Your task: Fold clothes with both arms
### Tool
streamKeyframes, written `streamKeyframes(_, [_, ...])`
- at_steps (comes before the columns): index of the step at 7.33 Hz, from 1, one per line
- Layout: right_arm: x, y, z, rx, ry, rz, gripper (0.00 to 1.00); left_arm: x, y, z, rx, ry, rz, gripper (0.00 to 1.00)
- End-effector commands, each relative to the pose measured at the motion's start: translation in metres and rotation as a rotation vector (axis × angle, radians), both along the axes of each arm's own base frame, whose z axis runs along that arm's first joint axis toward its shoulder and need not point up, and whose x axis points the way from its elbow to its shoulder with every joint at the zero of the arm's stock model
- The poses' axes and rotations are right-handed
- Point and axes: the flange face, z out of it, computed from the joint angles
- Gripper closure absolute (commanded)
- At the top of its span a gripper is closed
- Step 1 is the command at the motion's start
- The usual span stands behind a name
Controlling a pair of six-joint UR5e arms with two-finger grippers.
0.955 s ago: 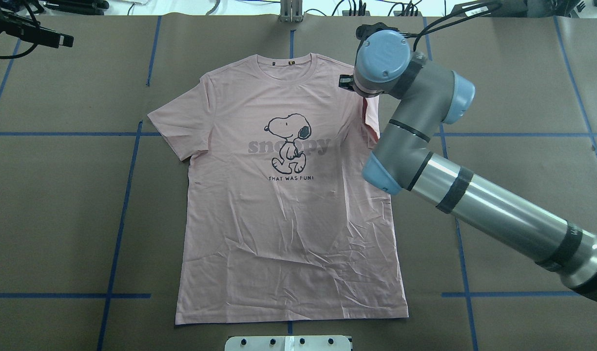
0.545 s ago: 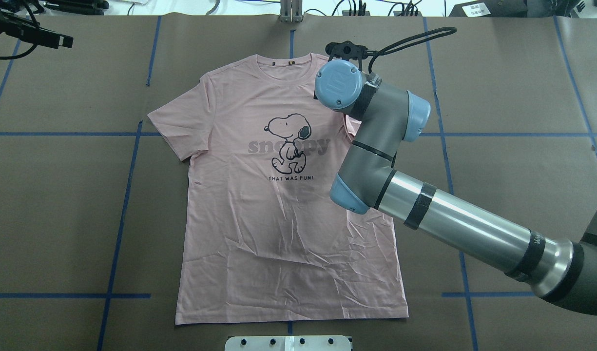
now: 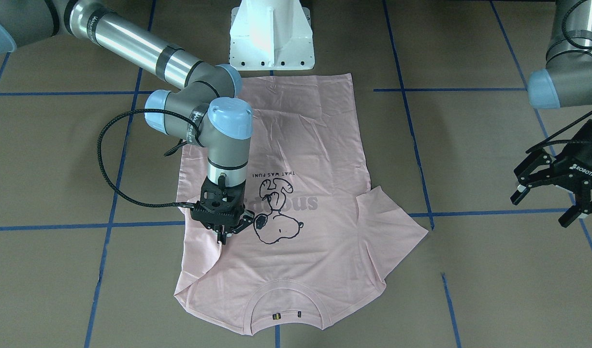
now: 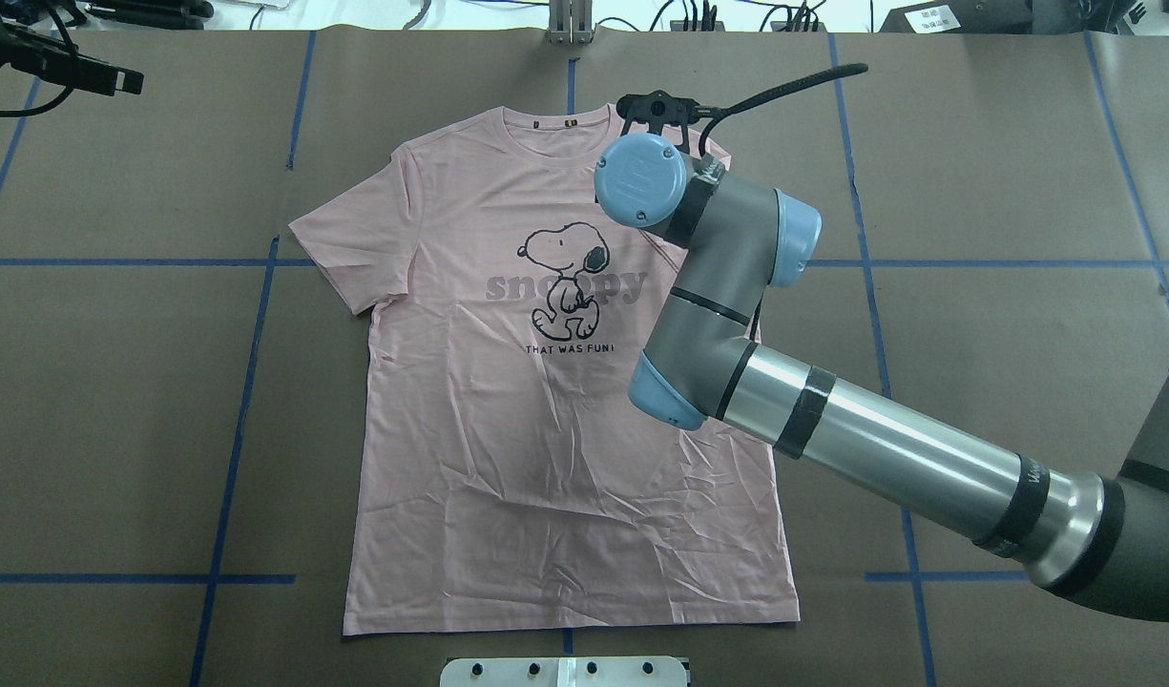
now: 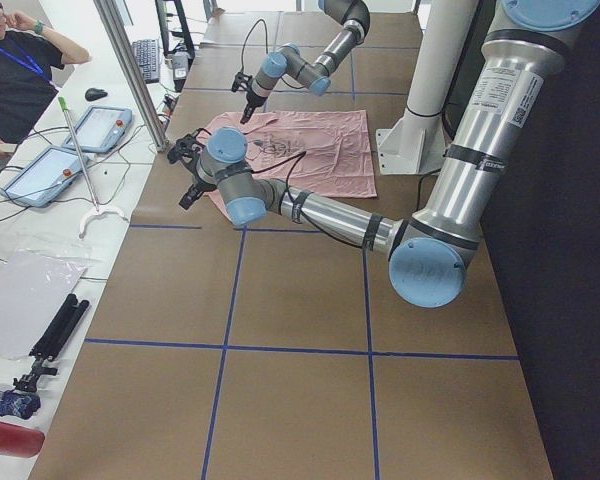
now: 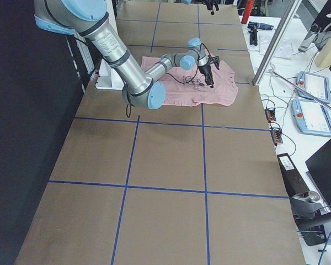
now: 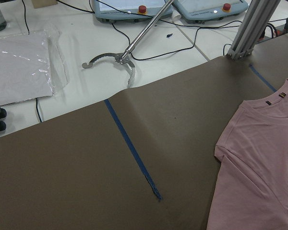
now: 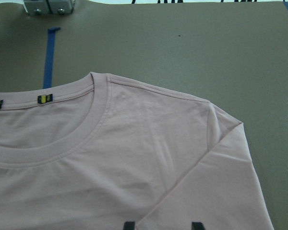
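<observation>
While the right tool (image 3: 223, 238), jaws opening, releases the T-shirt (image 3: 315, 145) at its folded-in sleeve, the left tool (image 3: 542, 209) hangs spread, empty, well beyond the other sleeve.

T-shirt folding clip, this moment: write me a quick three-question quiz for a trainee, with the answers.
1. True or false: the T-shirt lies on the table with its cartoon dog facing up.
2. Which arm's gripper is down over the T-shirt? A) left B) right C) both
3. Fill in: the left gripper, off to the side of the T-shirt, is ____ and holds nothing.
Key: 1 true. 2 B, the right gripper, beside the cartoon dog. 3 open.
</observation>
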Motion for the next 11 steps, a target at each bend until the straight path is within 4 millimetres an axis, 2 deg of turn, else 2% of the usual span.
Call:
streamKeyframes(1, [0.065,-0.05,-0.022,-0.018,-0.032,-0.149,0.0,0.015,-0.003,-0.003,-0.071,0.03,-0.006,0.0])
streamKeyframes(2, [0.115,-0.081,-0.014,-0.019,-0.046,-0.217,0.0,0.041,-0.01,-0.02,-0.178,0.103,-0.073,0.0])
streamKeyframes(3, [0.169,-0.1,0.012,0.004,-0.056,-0.298,0.0,0.089,-0.007,-0.017,-0.19,0.075,-0.186,0.0])
streamKeyframes(4, [0.228,-0.112,0.043,0.027,-0.071,-0.349,0.0,0.124,-0.007,-0.007,-0.206,0.049,-0.202,0.0])
streamKeyframes(5, [0.265,-0.11,0.067,0.039,-0.072,-0.378,0.0,0.135,-0.017,0.01,-0.229,0.019,-0.217,0.0])
streamKeyframes(6, [0.282,-0.101,0.09,0.056,-0.065,-0.38,0.0,0.162,-0.012,0.028,-0.242,-0.018,-0.219,0.0])
streamKeyframes(7, [0.285,-0.097,0.098,0.067,-0.07,-0.38,0.0,0.185,-0.001,0.036,-0.278,-0.011,-0.225,0.07])
streamKeyframes(9, [0.284,-0.096,0.1,0.065,-0.068,-0.381,0.0,0.234,0.024,0.043,-0.314,-0.009,-0.228,0.17])
streamKeyframes(11, [0.284,-0.096,0.1,0.066,-0.068,-0.381,0.0,0.239,0.027,0.047,-0.32,-0.011,-0.223,0.23])
